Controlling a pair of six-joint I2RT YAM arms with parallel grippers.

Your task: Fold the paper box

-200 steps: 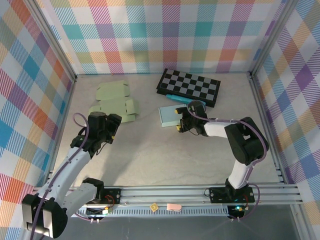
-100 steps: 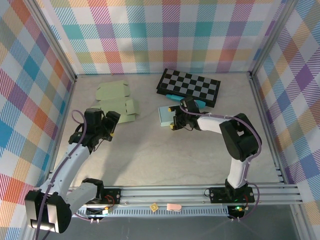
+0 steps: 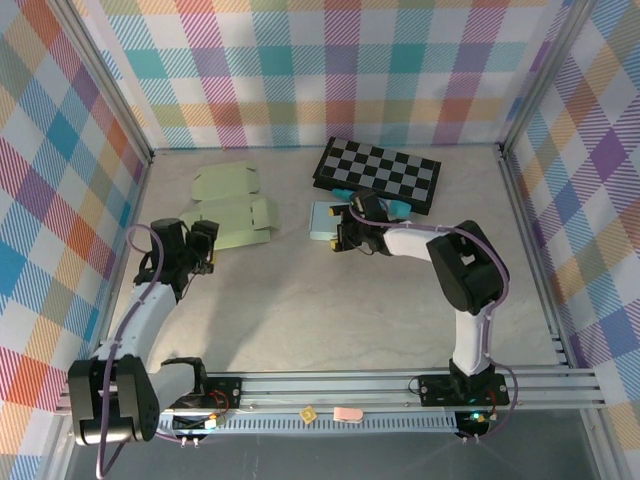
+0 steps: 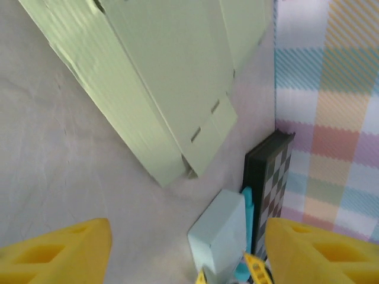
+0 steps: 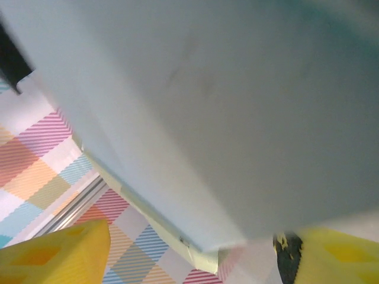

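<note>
- Top view. Desk (image 3: 330,300): pale, faintly marbled surface, walled in by plaid panels (image 3: 340,70).
- Paper box (image 3: 238,218): pale green card, lying flat and unfolded with tabs along its edges, on the left half of the desk. A second green panel of it lies just behind.
- Left gripper (image 3: 208,248) sits just beside the paper box's near-left edge. Contact cannot be made out.
- Checkerboard (image 3: 378,172): thin, black and white, at the back. A blue box (image 3: 322,220), small, matte and closed with its contents hidden, lies in front of it. A teal stick (image 3: 397,208) lies between them, its middle covered by the right arm.
- Right gripper (image 3: 345,232) is at the blue box's right edge.
- Left wrist view. Yellow fingers (image 4: 53,251) sit far apart in the lower corners with desk and the blue box visible between them: jaws released, grasping nothing.
- Paper box (image 4: 160,89) takes up the upper left, cut off by the frame. Fold lines, small slits and a fine ribbed grain are visible. Blue box (image 4: 222,236) and checkerboard (image 4: 269,177) lie beyond it.
- Right wrist view. Blue box (image 5: 207,118) is very close and blurred, a smooth grey-blue face. One corner dips between the yellow fingers (image 5: 53,251).
- Plaid shows between the lower-left finger and the box edge: jaws spread, not clenched on it. Cannot tell whether the other finger touches it.
</note>
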